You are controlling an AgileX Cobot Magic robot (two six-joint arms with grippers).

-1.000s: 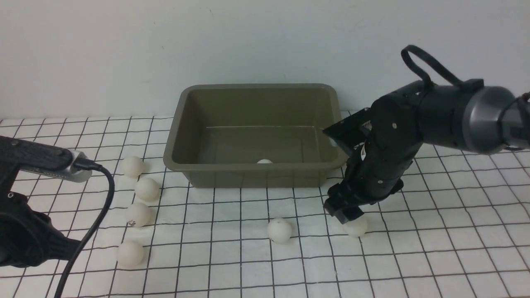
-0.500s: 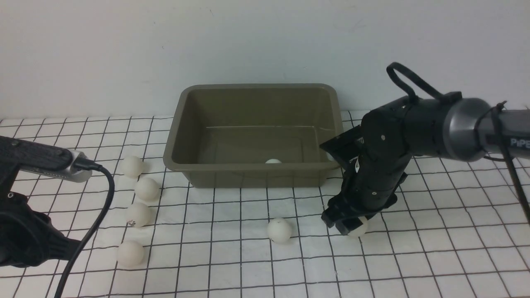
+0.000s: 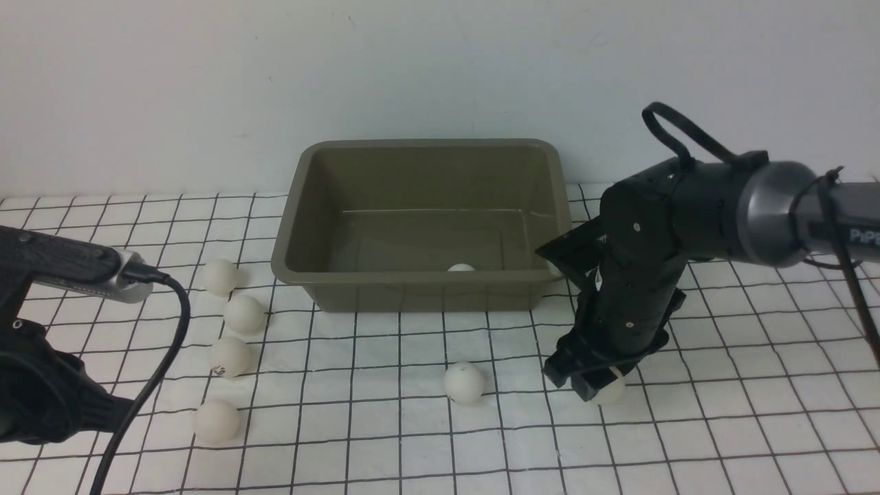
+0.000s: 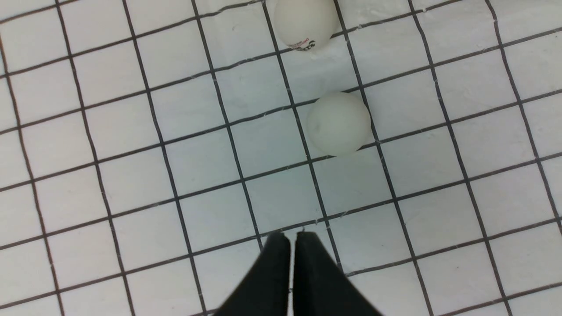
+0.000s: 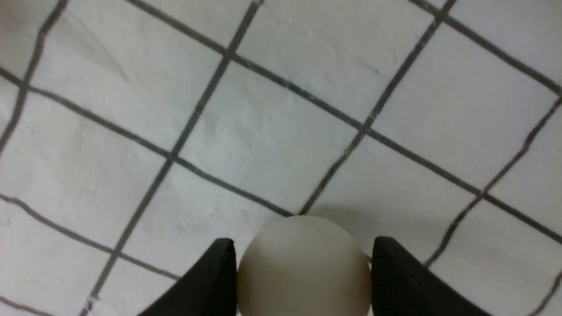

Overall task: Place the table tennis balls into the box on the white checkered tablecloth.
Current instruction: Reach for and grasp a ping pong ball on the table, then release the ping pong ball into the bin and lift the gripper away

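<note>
The olive-brown box stands at the back of the white checkered tablecloth, with one table tennis ball inside by its near wall. My right gripper is down on the cloth right of the box's front, shut on a ball that both fingers touch. Another ball lies to its left. Several balls lie in a row left of the box. My left gripper is shut and empty, hovering short of two of those balls.
The left arm's body and its cable fill the front-left corner, close to the nearest ball of the row. A plain wall rises behind the box. The right arm reaches in from the right edge.
The right gripper came down around the ball on the cloth and its fingers closed onto it. The ball inside the box rolled a little to the right. The left arm stayed still.
</note>
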